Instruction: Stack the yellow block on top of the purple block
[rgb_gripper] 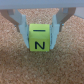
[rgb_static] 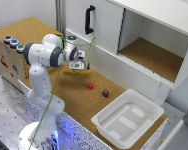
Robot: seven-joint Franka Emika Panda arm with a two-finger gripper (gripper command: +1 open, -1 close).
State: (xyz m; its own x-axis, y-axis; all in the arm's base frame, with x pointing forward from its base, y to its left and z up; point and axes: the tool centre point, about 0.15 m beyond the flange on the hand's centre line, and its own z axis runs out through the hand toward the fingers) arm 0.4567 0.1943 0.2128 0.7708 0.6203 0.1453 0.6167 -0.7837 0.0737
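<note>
Cork tabletop (rgb_static: 74, 92), yellow block (rgb_gripper: 40, 39) between jaws — contact unclear

You have a bright yellow block (rgb_gripper: 40, 38) marked with a black letter N between pale grey fingers (rgb_gripper: 22, 27), a red cube (rgb_static: 90, 85) and a dark maroon-purple block (rgb_static: 105, 93) on the speckled tan cork table (rgb_static: 69, 95), and a white tray (rgb_static: 128, 120) beside them.

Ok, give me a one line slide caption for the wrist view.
Wrist view: gripper fingers straddling the yellow block, marked with a black N, over the cork surface.
</note>
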